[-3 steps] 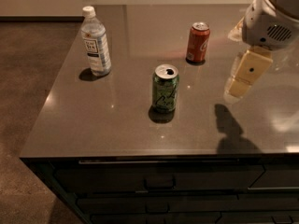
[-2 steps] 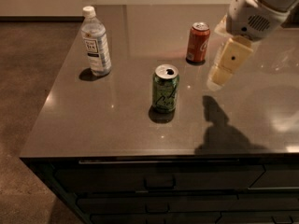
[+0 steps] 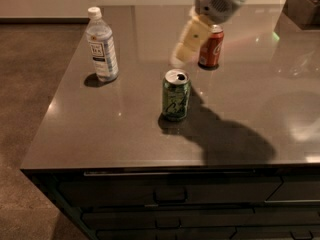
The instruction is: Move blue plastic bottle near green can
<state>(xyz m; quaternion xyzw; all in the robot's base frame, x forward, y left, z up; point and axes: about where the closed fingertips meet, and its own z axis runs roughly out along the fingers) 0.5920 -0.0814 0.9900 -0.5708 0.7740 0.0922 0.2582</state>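
Observation:
The blue plastic bottle (image 3: 102, 44), clear with a white cap and white label, stands upright near the table's left edge. The green can (image 3: 175, 95) stands upright in the middle of the table, well to the right of the bottle. My gripper (image 3: 186, 46) hangs above the table behind the green can, in front of the red can, and to the right of the bottle. It holds nothing.
A red soda can (image 3: 211, 47) stands behind the green can, partly covered by my gripper. A dark box (image 3: 303, 6) sits at the back right corner. The grey table (image 3: 125, 134) has drawers below its front edge.
My gripper has moved left across the table, from right of the red can to in front of it, closer to the bottle. The bottle and cans have not moved.

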